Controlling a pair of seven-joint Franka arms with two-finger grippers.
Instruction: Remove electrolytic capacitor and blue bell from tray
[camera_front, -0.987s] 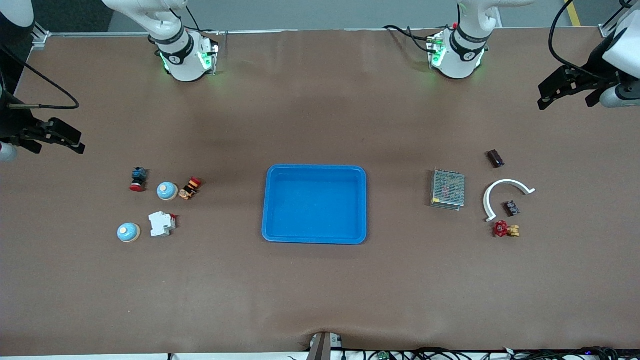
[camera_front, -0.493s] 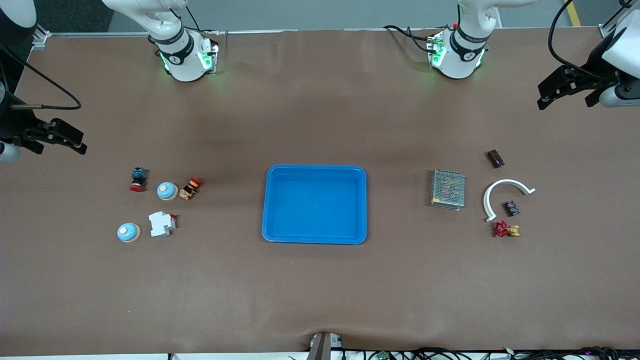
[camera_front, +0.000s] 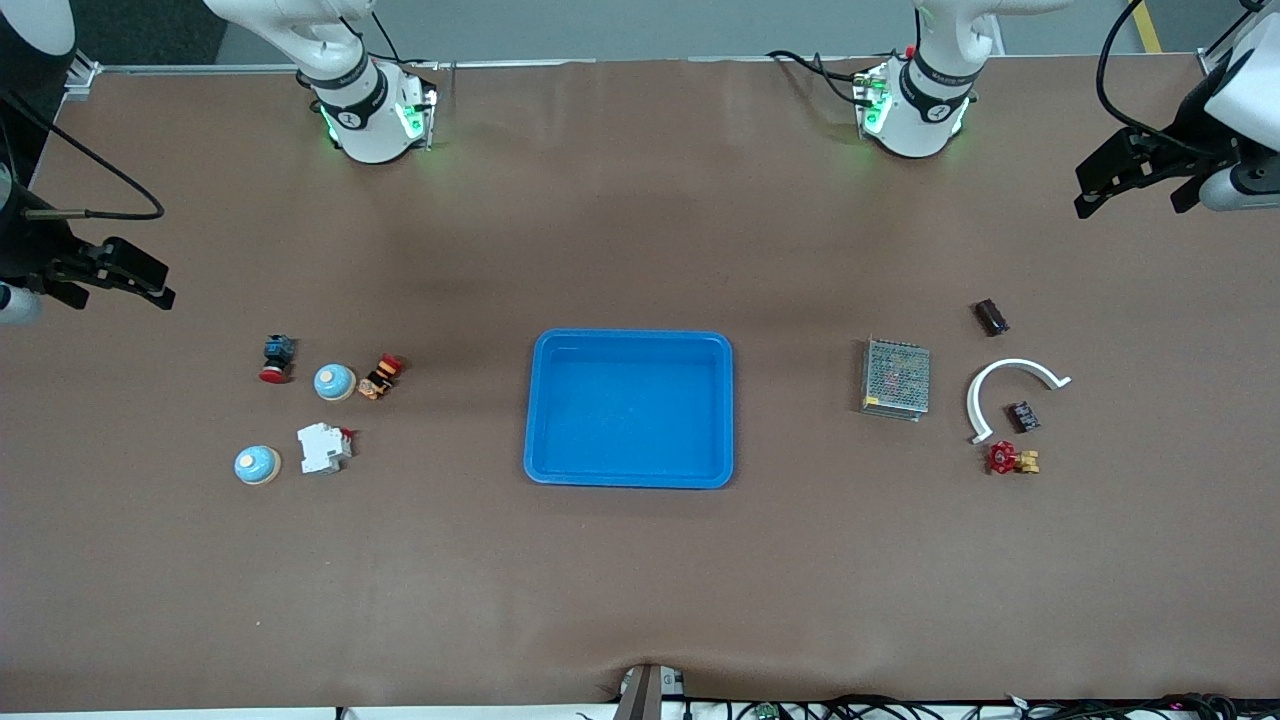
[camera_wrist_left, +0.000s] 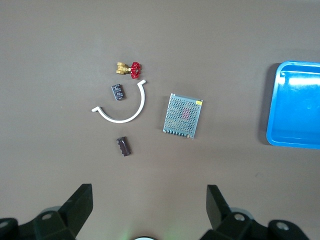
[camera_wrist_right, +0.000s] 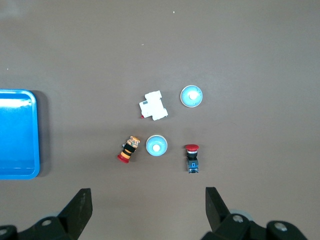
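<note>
Two blue dome bells stand at the right arm's end of the table: one (camera_front: 334, 381) between a push button and an orange part, the other (camera_front: 257, 464) nearer the front camera beside a white breaker. Both show in the right wrist view (camera_wrist_right: 156, 145) (camera_wrist_right: 191, 96). A dark cylindrical capacitor (camera_front: 990, 317) lies at the left arm's end; it also shows in the left wrist view (camera_wrist_left: 123, 146). An empty blue tray (camera_front: 630, 408) sits mid-table. My left gripper (camera_front: 1130, 200) (camera_wrist_left: 148, 190) and right gripper (camera_front: 120, 298) (camera_wrist_right: 148, 192) hang open and empty high over the table's ends.
Near the bells: a red-capped push button (camera_front: 276, 358), an orange-black part (camera_front: 380, 376), a white breaker (camera_front: 324, 447). Near the capacitor: a mesh-covered power supply (camera_front: 896, 378), a white arc (camera_front: 1015, 364), a small black block (camera_front: 1021, 416), a red-handled brass valve (camera_front: 1010, 459).
Both grippers have shifted only very slightly. No object on the table has moved.
</note>
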